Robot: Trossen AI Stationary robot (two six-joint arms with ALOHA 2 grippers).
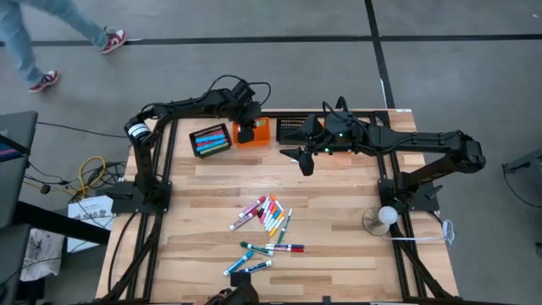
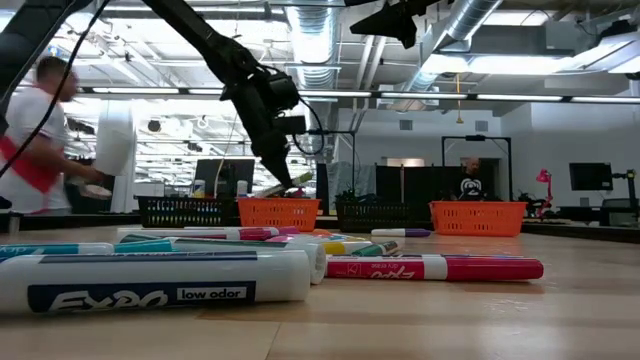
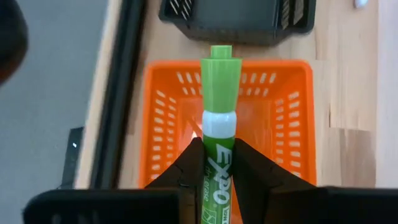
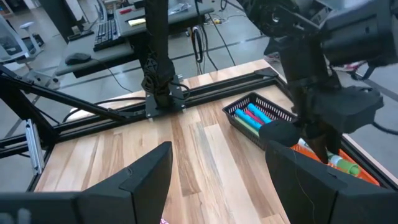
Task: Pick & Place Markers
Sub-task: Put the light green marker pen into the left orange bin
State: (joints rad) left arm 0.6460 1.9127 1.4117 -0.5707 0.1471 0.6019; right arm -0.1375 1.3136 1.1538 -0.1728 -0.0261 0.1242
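Left wrist view: green marker [image 3: 220,118] clamped in the left gripper [image 3: 214,163], above the orange basket [image 3: 160,118] — placing step.
Next it probably needs lowering and release; right gripper [image 4: 217,171] waits wide apart — other markers [image 1: 267,224] lie mid-table.

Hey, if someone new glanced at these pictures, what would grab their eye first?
Probably the green marker pinched between the left gripper fingers, poised right above an orange basket at the table's far edge. Next, the colourful scatter of markers lying loose mid-table, nearer the front. The right gripper hangs open above the table near the far baskets.
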